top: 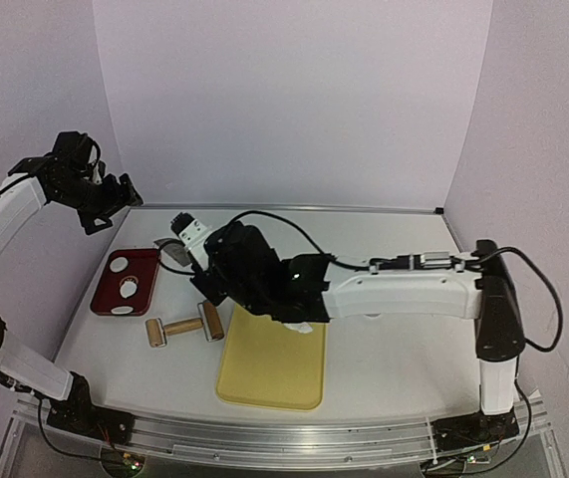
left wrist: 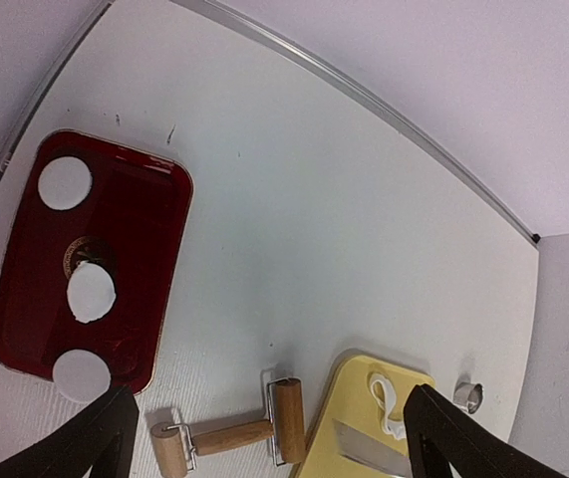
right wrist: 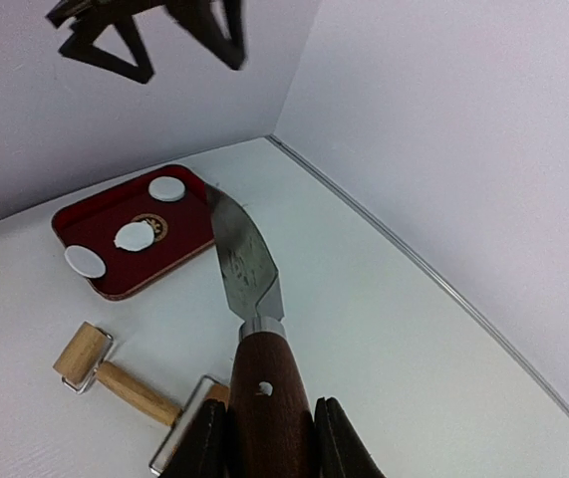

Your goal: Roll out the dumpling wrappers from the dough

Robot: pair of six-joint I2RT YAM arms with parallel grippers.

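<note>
3 dumpling wrappers (left wrist: 92, 292) done, sitting in red tray (left wrist: 144, 229), left side of top view. L gripper (top: 115, 197) spread wide, empty, upper left. R gripper (right wrist: 264, 443) pinching spatula (right wrist: 242, 259) handle. Only scrap dough (left wrist: 389, 403) left on yellow board (left wrist: 354, 383), so prob near finished.

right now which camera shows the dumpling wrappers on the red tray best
The left wrist view: it looks down on the red tray with all three dumpling wrappers large and clear. The right wrist view shows all three smaller and at a slant. In the top external view they are tiny white spots.
</note>
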